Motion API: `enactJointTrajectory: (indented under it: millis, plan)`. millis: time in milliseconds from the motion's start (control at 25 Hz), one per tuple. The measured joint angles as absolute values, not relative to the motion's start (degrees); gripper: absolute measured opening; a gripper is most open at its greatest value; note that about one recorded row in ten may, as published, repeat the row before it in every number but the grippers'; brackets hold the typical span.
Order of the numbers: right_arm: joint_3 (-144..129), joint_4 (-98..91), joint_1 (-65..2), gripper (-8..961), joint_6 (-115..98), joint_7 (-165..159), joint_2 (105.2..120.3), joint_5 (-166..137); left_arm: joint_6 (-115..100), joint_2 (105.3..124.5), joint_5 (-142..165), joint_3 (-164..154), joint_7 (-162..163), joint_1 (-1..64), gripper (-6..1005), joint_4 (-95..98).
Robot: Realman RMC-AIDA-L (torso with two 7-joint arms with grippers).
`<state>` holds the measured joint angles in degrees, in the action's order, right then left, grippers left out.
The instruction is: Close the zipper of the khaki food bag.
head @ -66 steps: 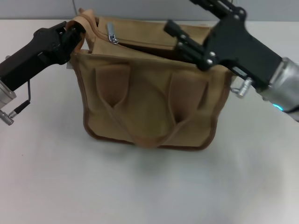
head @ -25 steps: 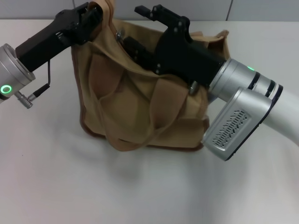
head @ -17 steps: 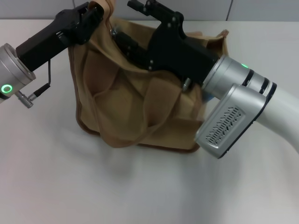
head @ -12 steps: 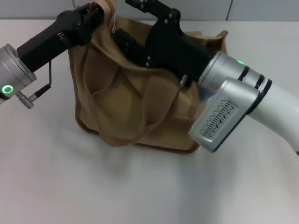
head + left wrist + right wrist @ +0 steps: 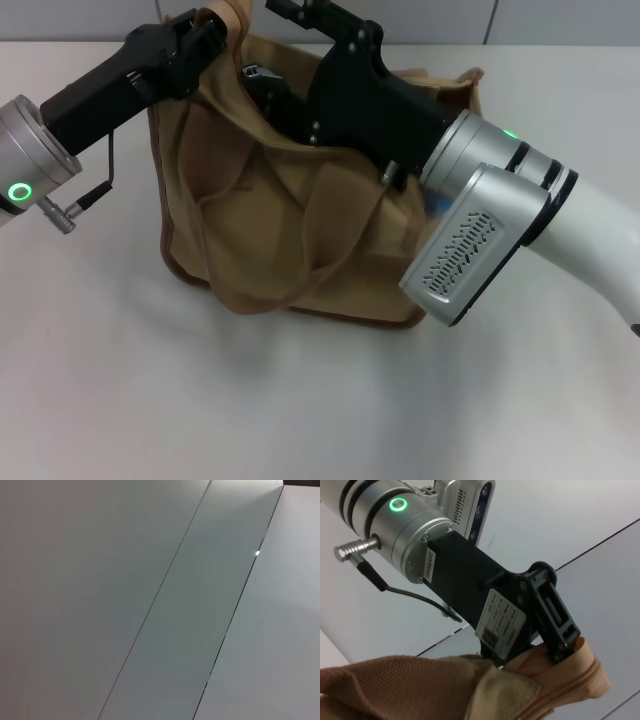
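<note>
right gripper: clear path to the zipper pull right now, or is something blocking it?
Probably yes. The right gripper is already at the open top of the khaki food bag, at its left end. The left gripper pinches that end's tab from outside. The zipper pull itself is visible.

The right gripper (image 5: 262, 45) and its arm cover most of the zipper (image 5: 570, 687) along the top of the khaki food bag (image 5: 260, 230); its jaws do not hold the pull yet. The left wrist view shows only blank panels.
</note>
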<state>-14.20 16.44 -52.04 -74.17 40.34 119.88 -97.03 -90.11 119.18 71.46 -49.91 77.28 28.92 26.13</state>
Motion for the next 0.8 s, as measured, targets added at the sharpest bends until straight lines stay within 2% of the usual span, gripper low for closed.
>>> enactJointTrajectory:
  millis: [440,800]
  plan:
    - [-13.0,17.1,-50.5,527,-73.5,43.1,119.89,-97.1,-90.4,119.18,71.3,-49.8,77.3,28.6,33,26.1]
    - [-12.3,17.7,-49.6,324,-73.5,44.8,119.88,-97.2,-90.6,119.18,71.3,-49.7,77.3,28.4,34,26.1]
